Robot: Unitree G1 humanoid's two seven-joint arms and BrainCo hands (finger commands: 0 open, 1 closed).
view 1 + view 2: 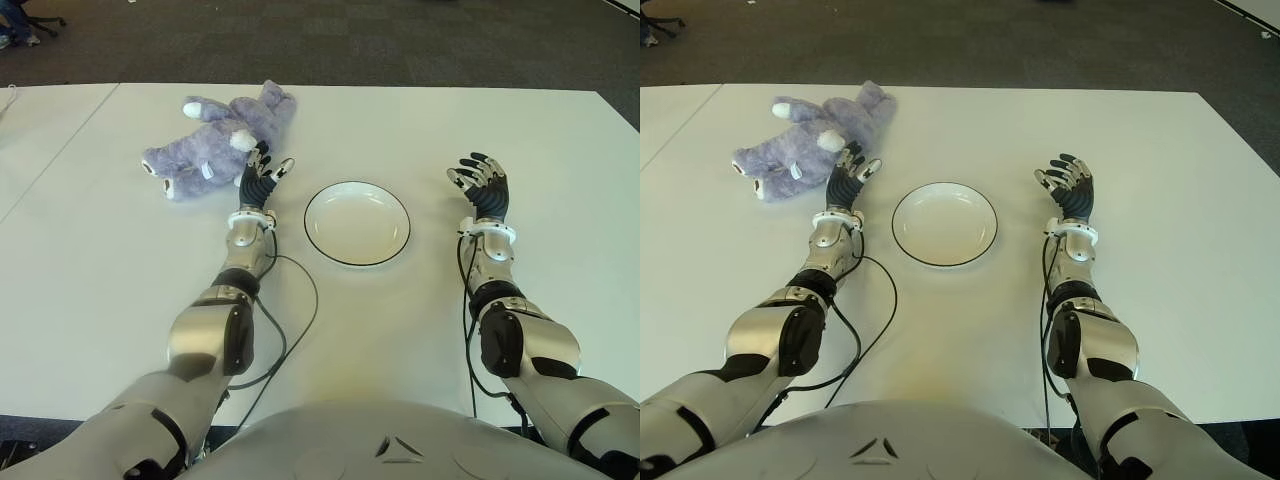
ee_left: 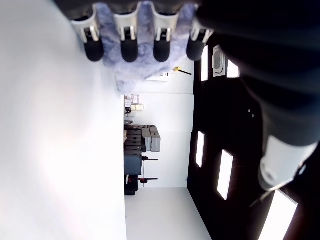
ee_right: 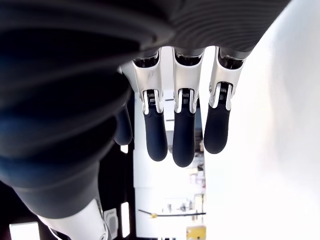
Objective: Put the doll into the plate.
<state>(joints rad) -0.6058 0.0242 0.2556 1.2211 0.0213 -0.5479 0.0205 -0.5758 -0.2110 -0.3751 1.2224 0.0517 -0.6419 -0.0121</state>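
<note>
A purple plush doll (image 1: 218,135) with white paws lies on its side at the far left of the white table (image 1: 120,270). My left hand (image 1: 262,172) is open just to the right of the doll, its fingertips (image 2: 129,50) right in front of the purple fur (image 2: 145,30) and not closed on it. The white plate (image 1: 357,223) with a dark rim sits empty at the table's middle, to the right of that hand. My right hand (image 1: 481,181) shows open to the right of the plate and holds nothing.
A black cable (image 1: 285,320) loops over the table beside my left forearm. Dark carpet (image 1: 400,40) lies beyond the table's far edge. A seam divides the table from a second white table (image 1: 40,130) on the left.
</note>
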